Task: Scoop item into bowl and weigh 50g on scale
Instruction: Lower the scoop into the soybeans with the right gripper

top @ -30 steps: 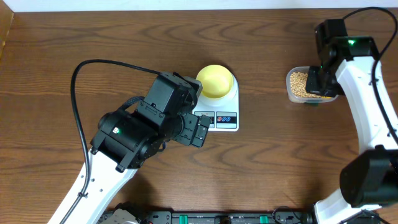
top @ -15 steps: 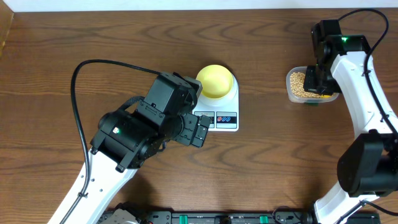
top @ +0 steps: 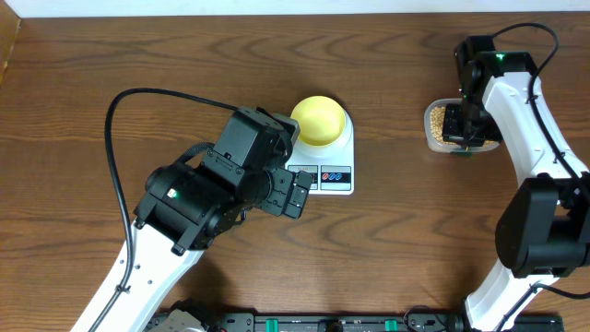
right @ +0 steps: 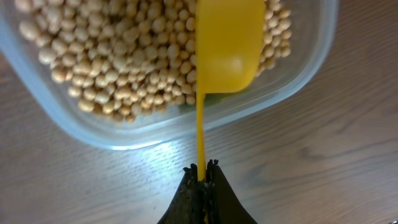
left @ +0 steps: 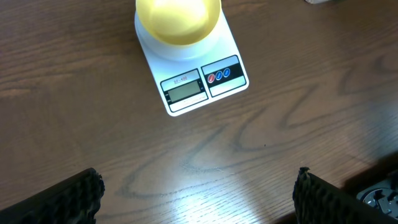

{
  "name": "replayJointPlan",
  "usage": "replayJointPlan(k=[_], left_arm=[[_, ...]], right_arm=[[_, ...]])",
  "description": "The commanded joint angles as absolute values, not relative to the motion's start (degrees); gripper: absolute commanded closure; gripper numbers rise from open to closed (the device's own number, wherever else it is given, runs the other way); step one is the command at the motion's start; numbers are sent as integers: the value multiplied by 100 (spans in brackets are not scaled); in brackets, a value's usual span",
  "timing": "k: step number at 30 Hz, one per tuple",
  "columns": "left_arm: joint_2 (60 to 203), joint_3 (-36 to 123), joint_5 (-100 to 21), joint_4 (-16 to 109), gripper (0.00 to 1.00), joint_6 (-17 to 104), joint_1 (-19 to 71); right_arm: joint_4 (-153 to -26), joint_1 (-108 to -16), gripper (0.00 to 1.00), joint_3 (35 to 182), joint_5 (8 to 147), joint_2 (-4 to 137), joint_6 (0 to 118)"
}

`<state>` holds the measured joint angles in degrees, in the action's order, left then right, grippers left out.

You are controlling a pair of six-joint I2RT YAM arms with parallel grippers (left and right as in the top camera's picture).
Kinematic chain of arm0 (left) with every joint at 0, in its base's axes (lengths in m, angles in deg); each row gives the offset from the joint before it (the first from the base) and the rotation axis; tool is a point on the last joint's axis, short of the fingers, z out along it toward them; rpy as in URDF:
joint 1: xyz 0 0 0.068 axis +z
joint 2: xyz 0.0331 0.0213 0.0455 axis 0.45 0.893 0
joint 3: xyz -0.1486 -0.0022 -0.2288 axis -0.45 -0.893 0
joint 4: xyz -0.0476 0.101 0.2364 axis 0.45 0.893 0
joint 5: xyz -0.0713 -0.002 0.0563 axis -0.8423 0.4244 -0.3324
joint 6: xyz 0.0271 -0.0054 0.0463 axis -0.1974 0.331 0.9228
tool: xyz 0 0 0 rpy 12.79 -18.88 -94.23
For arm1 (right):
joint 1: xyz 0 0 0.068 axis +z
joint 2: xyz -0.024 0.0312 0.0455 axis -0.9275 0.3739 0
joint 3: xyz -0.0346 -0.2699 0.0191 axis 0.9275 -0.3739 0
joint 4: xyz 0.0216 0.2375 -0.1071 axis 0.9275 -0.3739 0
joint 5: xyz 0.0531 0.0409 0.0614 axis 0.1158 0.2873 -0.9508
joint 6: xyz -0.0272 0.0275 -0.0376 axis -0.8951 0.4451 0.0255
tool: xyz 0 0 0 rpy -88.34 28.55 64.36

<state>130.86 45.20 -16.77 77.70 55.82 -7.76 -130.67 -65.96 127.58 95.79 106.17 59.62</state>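
The pale yellow bowl (top: 320, 118) (left: 178, 18) stands on the white scale (top: 334, 177) (left: 202, 87) at mid-table. My left gripper (top: 293, 194) (left: 198, 186) hovers open over bare wood in front of the scale's display, with nothing between its fingers. Beige beans (right: 124, 56) (top: 441, 121) fill a clear tub (right: 124, 134) (top: 430, 135) at the right. My right gripper (right: 201, 171) (top: 461, 127) is shut on the thin handle of a yellow measuring spoon (right: 229, 43). The spoon's cup sits over the beans near the tub's right wall.
The left arm's black cable (top: 115, 138) loops over the table's left half. The table's back edge (top: 277, 13) runs along the top. The right arm (top: 539, 138) stretches down the right side.
The right wrist has moved down over the tub with the spoon. The left arm, bowl and scale have not moved.
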Motion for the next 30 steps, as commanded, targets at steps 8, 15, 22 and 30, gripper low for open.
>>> replayJointPlan(k=[8, 15, 22, 30], left_arm=[[13080, 4629, -1732, 7792, 0, 5613, -761], [13080, 4629, -1732, 7792, 0, 5613, -761], [13080, 4629, -1732, 7792, 0, 5613, -761], [13080, 4629, -1732, 7792, 0, 5613, -761]], right_arm=[[-13336, -6810, 99, 12732, 8659, 10673, 5566], [-13365, -7074, 99, 12742, 8178, 10673, 5339], [-13502, -7308, 99, 12839, 7478, 10673, 5048], [-13712, -7562, 99, 12863, 6858, 10671, 4768]])
